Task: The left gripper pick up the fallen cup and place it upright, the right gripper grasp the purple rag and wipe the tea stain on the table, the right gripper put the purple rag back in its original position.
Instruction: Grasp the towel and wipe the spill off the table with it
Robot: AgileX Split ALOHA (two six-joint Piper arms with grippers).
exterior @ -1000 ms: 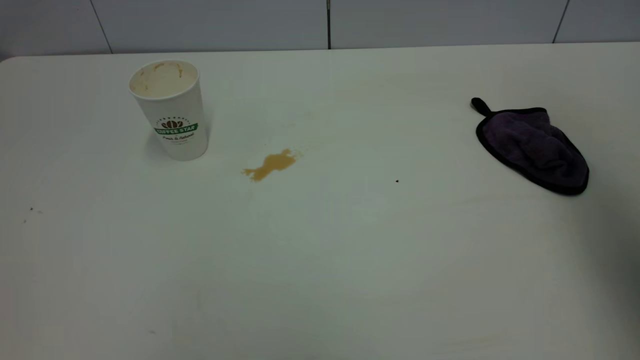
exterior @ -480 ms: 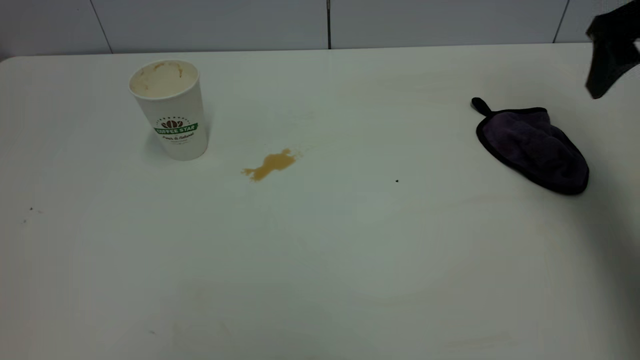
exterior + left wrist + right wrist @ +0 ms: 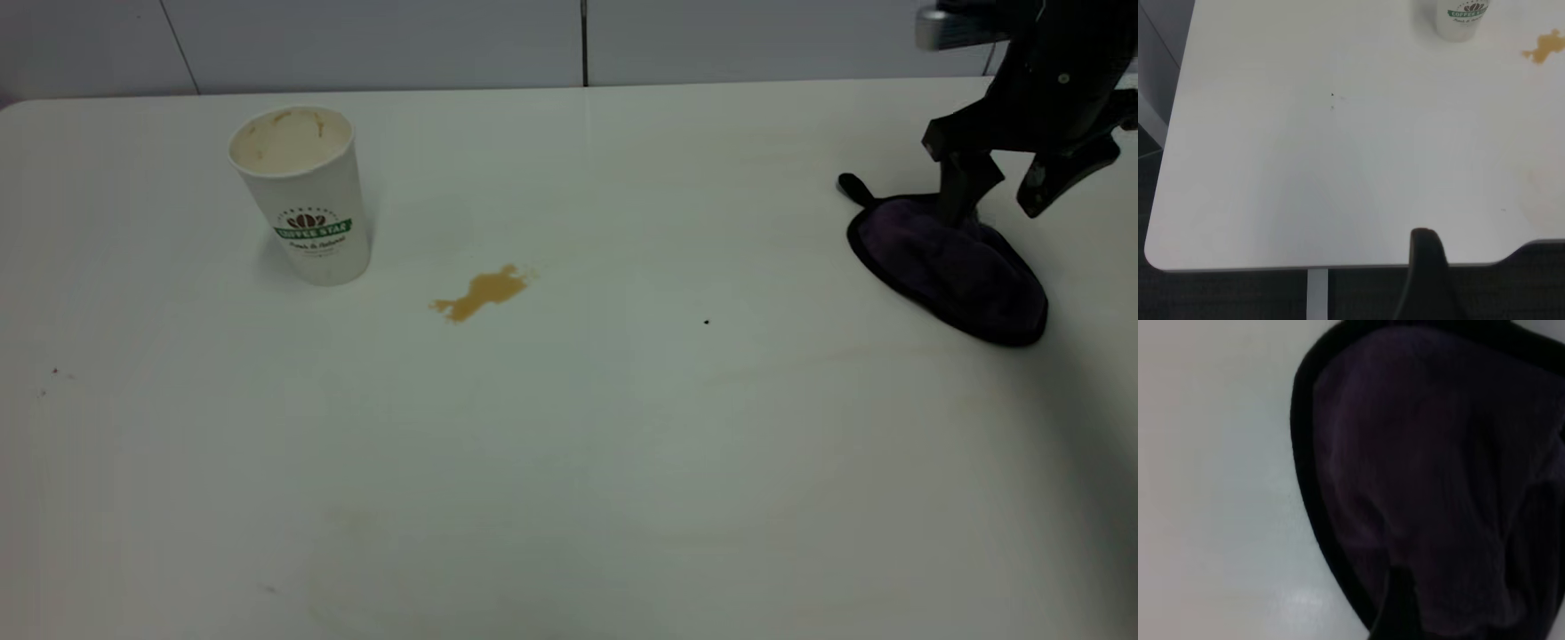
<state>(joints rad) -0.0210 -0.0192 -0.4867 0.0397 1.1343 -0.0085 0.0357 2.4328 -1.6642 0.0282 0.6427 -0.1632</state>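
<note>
The near half of the table (image 3: pixel 569 498) carries only a few dark specks. The left gripper (image 3: pixel 1426 267) shows just as a dark finger by the near left edge, and whether it is clenched or released cannot be told.

Mid-desk sits the stain (image 3: pixel 483 292) — a small amber splotch, unwiped. Beyond it, toward the far left corner, the cup (image 3: pixel 302 194) stands upright: white paper, green banner, tan streaks inside. That step looks done.

Over at the far right edge, the action: the right gripper (image 3: pixel 1005 200) hangs over the rag (image 3: pixel 951 267) with fingers spread, one tip at the cloth's far end, the other off to its right side. The rag lies flat, dark purple plush, teardrop-shaped, black edging, loop tab pointing to the far edge.

To grab it well, the jaws likely need to bracket a raised fold — pressing down into the plush before closing — so that enough cloth bunches between the fingers and it doesn't slip during wiping.
</note>
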